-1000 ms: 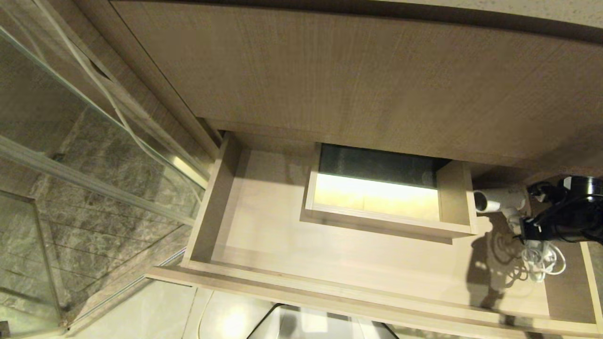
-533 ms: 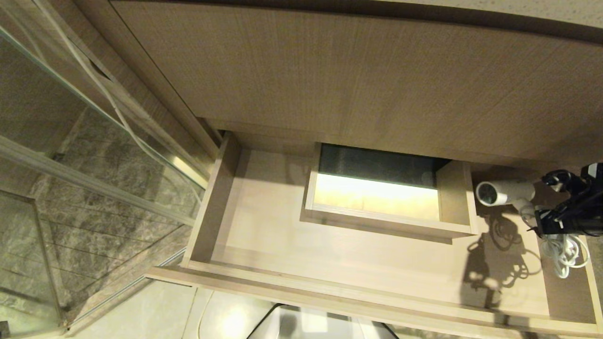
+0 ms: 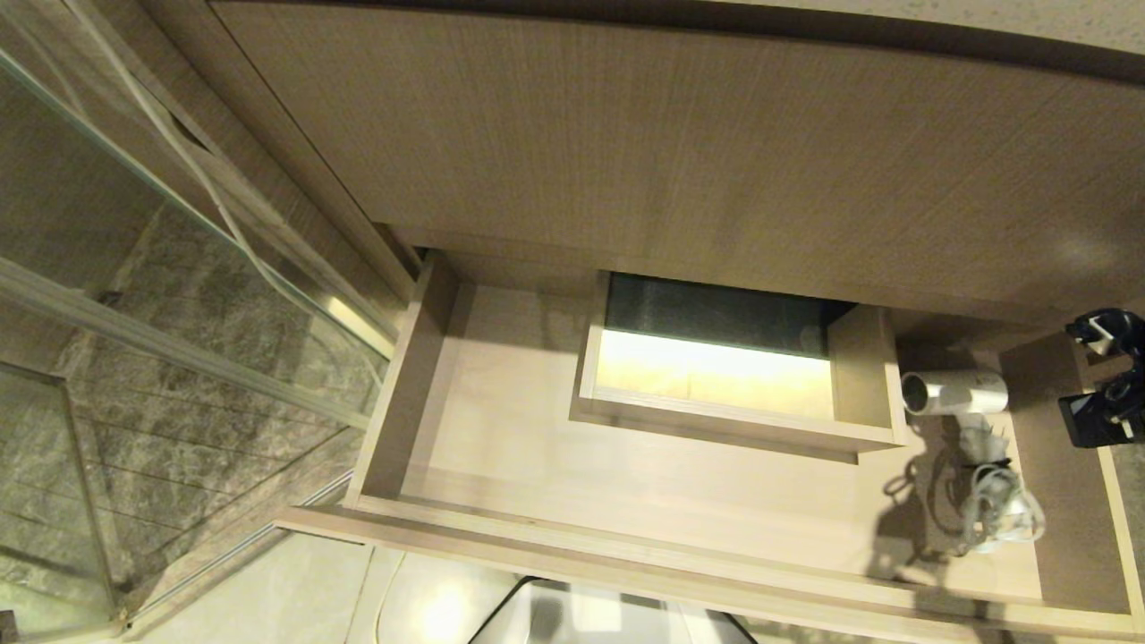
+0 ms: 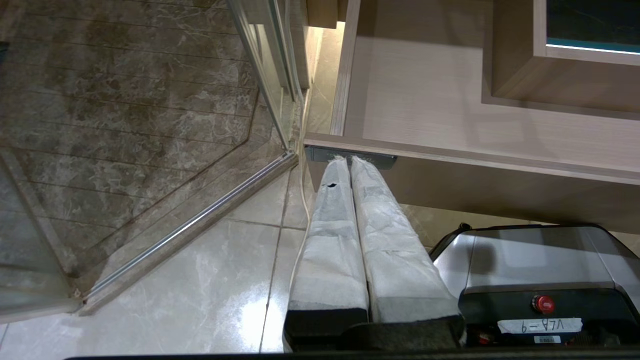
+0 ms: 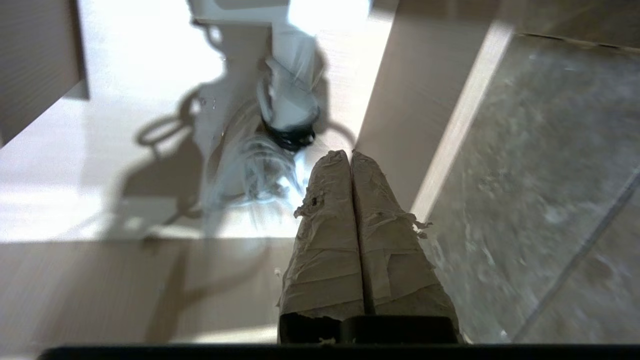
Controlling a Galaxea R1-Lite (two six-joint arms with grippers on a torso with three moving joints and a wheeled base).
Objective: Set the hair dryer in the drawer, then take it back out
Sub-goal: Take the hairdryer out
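With the hair dryer (image 3: 955,394) lying loose on the drawer (image 3: 501,465) floor at the right end, just beside the right wall of the box-shaped cut-out (image 3: 863,376), the put-in half of the task looks done. Right gripper (image 5: 350,156) hangs over the right end of the drawer with both wrapped fingers pressed together and nothing between them; in the head view it shows only as a dark shape (image 3: 1105,394) at the right edge, apart from the dryer. Dryer placed here probably because the cut-out takes up the middle and this is the open floor nearest the right arm. Barrel lies level, round end facing left, handle pointing toward the near front of the drawer, cord (image 3: 1006,514) bundled in loose white loops at the handle end, banded with something dark. White body, short barrel, casts a hard shadow to its left on the wood. Judgement: to take it back out the fingers must open first, then go for the handle or barrel; the cord loops could snag or trail. Left gripper (image 4: 348,159) parked low outside the drawer's near left corner, fingers together, holding nothing, tips near the small black plate (image 4: 350,156) on the drawer front.
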